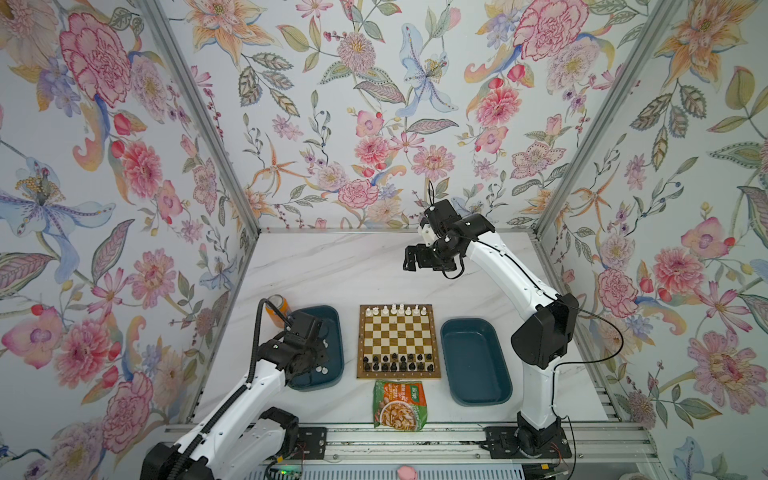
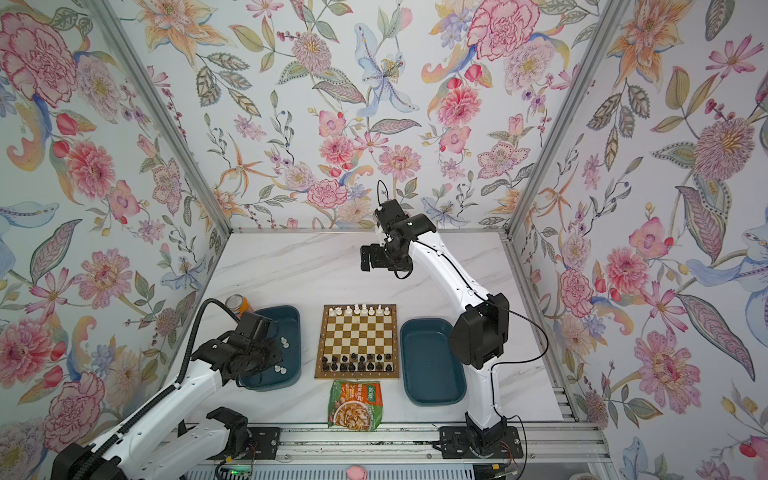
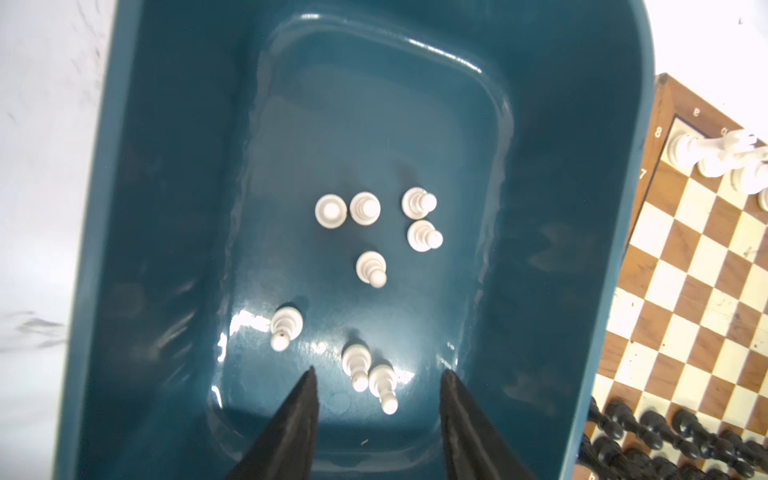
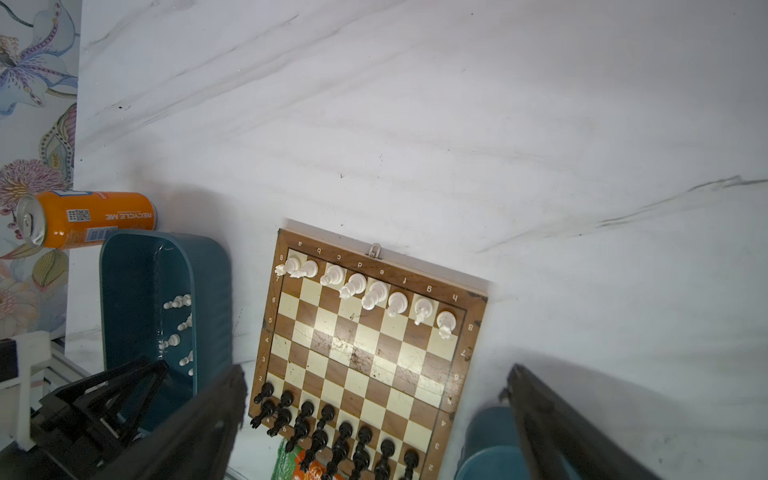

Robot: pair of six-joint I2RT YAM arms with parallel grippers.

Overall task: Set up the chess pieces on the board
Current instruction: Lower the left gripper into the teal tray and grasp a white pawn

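While the left gripper (image 3: 378, 374) hangs low inside the teal left tray (image 3: 166, 208), we see its two black fingers (image 3: 299, 415) standing apart, i.e. open, w/ nothing gripped. We count eight white pawns (image 3: 371, 268) standing on the tray floor: five in a loose cluster farther from the fingers, one alone near one fingertip, and two close together btwn the fingertips, w/ a gap to each finger.

The chessboard (image 1: 398, 376) lies flat on the white marble worktop (image 1: 332, 270), btwn the left tray and a second teal tray (image 1: 473, 361), near each but not touching. Its far row holds eight white pcs (image 1: 397, 309), and its two near rows hold the black pcs (image 1: 399, 361).

The right gripper (image 1: 411, 262) hovers high over the worktop beyond the board's far edge, well apart from it, jaws spread wide and holding nothing. We also see an orange drink can (image 4: 87, 218) just beside the left tray's far corner, and a snack packet (image 1: 400, 405) lying on the worktop just beside the board's near edge.
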